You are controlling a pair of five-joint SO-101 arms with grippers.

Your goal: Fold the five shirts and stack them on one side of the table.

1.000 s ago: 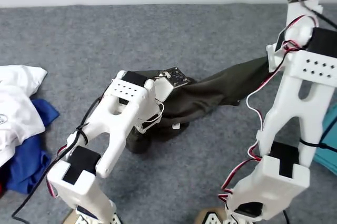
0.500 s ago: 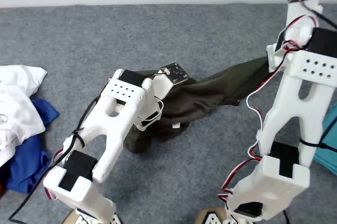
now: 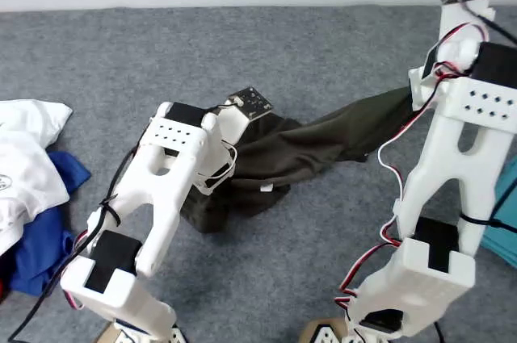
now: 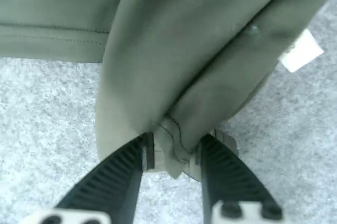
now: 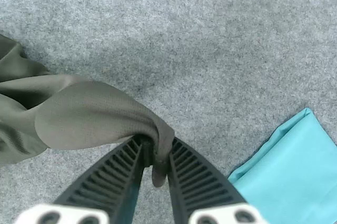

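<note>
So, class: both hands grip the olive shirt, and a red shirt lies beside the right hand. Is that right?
Not quite: a turquoise shirt, not a red one, lies beside the right hand, as the right wrist view shows. It and the left hand do grip the olive shirt.

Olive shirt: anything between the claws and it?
Nothing visible. The left claw is shut on a fold of the olive shirt, the right claw on its other end.

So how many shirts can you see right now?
5: olive shirt in the middle, white shirt over blue shirt at left, a bit of a red shirt at the left edge, teal shirt at right edge.
</note>
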